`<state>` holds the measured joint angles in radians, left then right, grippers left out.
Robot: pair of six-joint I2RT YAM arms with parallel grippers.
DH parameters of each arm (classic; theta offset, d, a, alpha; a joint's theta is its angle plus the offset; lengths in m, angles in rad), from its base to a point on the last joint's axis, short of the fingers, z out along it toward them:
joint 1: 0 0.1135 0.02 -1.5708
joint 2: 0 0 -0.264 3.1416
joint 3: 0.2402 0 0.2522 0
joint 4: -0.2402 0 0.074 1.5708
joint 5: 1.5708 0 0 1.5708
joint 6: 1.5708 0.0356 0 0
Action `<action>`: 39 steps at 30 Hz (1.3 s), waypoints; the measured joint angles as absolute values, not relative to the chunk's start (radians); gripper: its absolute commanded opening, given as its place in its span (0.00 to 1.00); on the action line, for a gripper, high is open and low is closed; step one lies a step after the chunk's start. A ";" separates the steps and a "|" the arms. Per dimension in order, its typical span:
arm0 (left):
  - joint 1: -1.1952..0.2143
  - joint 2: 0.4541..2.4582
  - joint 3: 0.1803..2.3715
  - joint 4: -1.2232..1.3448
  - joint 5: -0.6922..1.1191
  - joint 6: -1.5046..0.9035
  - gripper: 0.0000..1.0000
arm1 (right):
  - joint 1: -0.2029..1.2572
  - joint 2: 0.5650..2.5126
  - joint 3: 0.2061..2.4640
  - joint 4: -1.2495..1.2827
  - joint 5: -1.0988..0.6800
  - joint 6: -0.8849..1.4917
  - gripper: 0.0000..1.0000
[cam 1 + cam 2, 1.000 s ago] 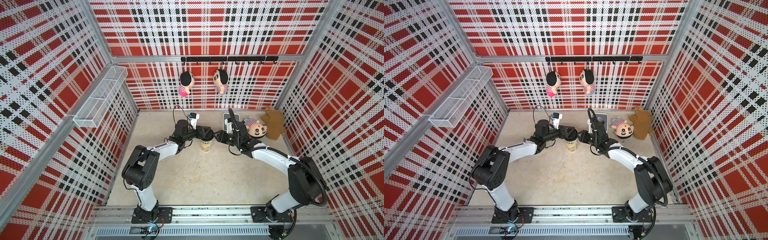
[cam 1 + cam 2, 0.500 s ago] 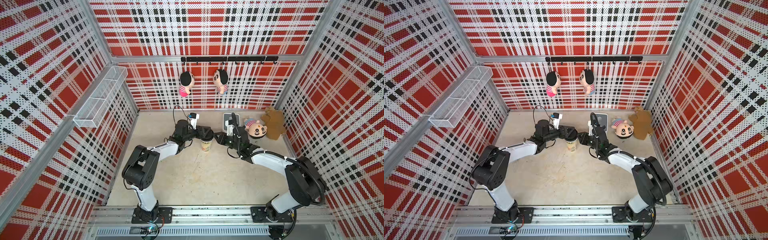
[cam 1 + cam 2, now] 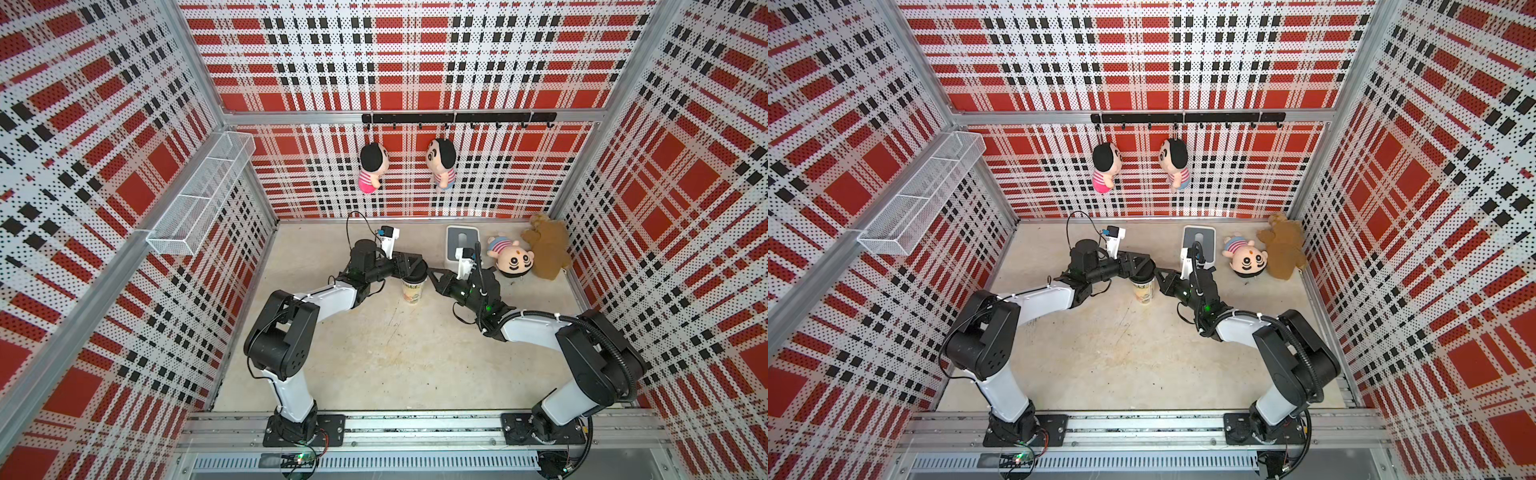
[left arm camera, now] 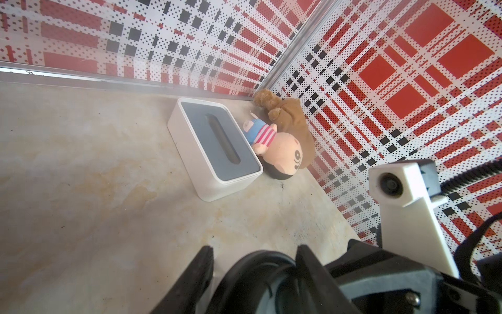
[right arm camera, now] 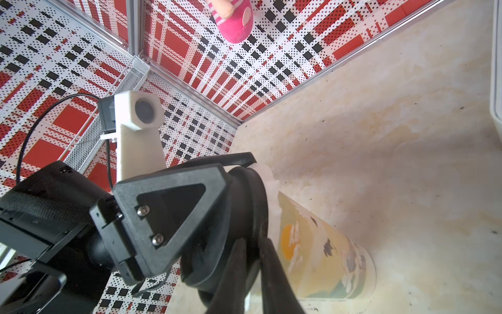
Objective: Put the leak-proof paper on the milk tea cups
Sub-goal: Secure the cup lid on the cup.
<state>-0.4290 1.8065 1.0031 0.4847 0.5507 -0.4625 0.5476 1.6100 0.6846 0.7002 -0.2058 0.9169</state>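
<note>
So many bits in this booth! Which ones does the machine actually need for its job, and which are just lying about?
In use: milk tea cup, leak-proof paper at its rim, black lid in left pincer, right pincer.
Lying about: white box, striped doll, brown plush, two hanging dolls, wire basket.

Red, white and black plaid walls (image 3: 415, 62). Mottled beige floor (image 3: 395, 353). The cup (image 3: 413, 291) is cream and yellow with an orange spot; its lid (image 5: 244, 212) black. White box (image 4: 206, 152), grey top. Brown plush (image 3: 544, 249) far right.
</note>
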 measured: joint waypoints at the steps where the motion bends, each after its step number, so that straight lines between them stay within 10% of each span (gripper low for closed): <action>1: -0.428 1.806 1.003 0.484 0.551 -0.463 0.52 | 0.548 1.596 0.707 0.658 -0.204 0.910 0.22; 14: -0.425 1.788 1.098 0.279 0.561 -0.409 0.68 | 0.548 1.559 1.048 -0.025 -0.155 0.762 0.35; 39: -0.376 1.766 1.280 -0.166 0.551 -0.335 0.85 | 0.553 1.606 1.177 -0.162 -0.213 0.706 0.44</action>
<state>-0.3763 1.7660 1.2800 -0.1658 0.5514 -0.3351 0.5526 1.6058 1.1770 -0.1616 -0.2134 0.7063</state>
